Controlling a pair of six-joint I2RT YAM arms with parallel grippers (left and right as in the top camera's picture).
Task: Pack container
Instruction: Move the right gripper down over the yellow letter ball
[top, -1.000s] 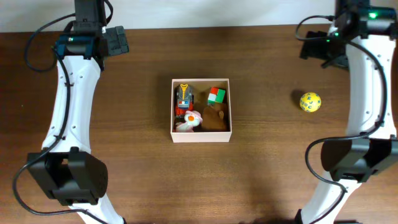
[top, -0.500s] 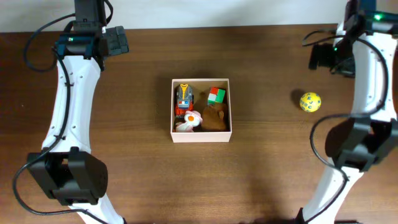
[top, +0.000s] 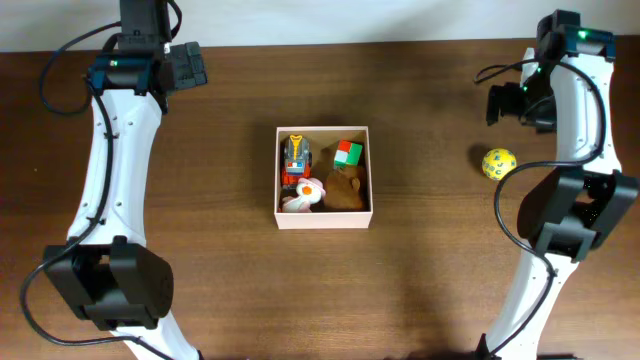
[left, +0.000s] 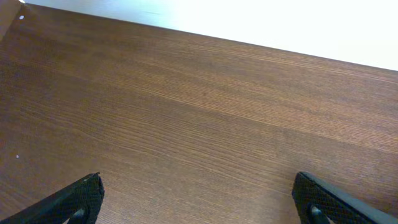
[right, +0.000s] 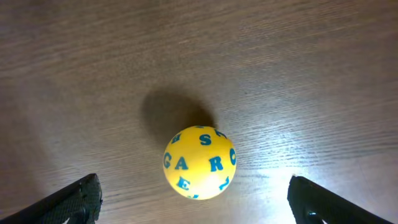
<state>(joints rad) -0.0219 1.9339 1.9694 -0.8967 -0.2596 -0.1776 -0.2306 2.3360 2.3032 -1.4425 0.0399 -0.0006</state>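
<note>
One container (top: 323, 222) sits mid-table. Its thin white walls look light and easily bent, so it is best left where it stands. Four toys lie inside: a car (top: 295, 155), a red-green cube (top: 348, 153), a brown plush (top: 345, 188) and a white figure (top: 303, 195). One yellow lettered ball (right: 199, 162) rests well to its right. It is probably light, smooth and prone to roll, so pinch across its middle. The right gripper (right: 193, 190) hangs spread wide above it; the left gripper (left: 198, 193), equally spread, faces bare table (left: 199, 93).

Yellow ball (right: 199, 162), blue letters

Dark wood-grain table (top: 220, 280) w/ bright white strip (top: 340, 18) at far edge.
</note>
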